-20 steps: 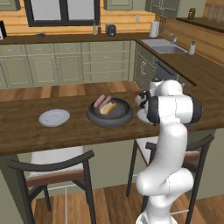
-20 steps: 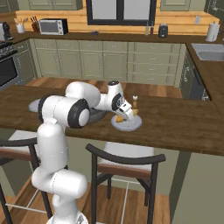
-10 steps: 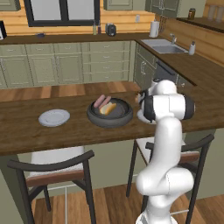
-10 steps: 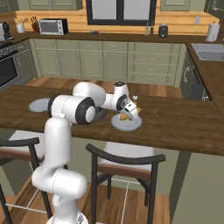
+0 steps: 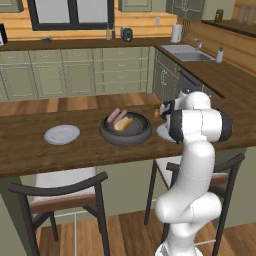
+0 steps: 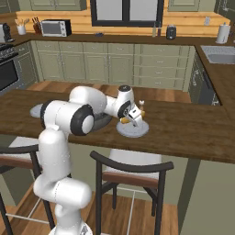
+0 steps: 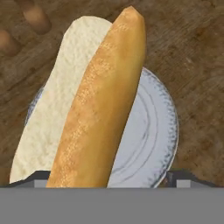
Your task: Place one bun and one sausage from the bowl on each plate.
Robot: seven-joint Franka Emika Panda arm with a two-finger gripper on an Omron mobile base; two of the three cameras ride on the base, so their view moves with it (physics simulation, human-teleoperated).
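Landmark for me is the bowl (image 5: 125, 130), dark and thick-rimmed, mid-counter (image 5: 30, 150). Inside it I see a pale bun (image 5: 123, 123) and pinkish sausages (image 5: 116, 116) lying side by side. Left of the bowl, well apart, sits one plate (image 5: 62, 134), bare. Right of the bowl, just beside it, sits the other plate (image 6: 133, 129), and the gripper (image 6: 135, 115) hangs right over it. From the left base camera the arm's bulky white links block most of that plate; I get only a sliver of rim. Two dark chairs (image 5: 60, 197) stand under the counter's near edge.

Hand camera: a long bun (image 7: 94, 113), golden crust and white cut face, lies across the grey plate (image 7: 153, 144), tilted toward the lens. Both fingertips (image 7: 37, 177) stand at the far corners of the view, jaws spread wide, clear of the bun as far as I can tell.

Against a second ago: the jaws were pinched on the bun above this plate; now they stand apart. Bowl and far plate unchanged
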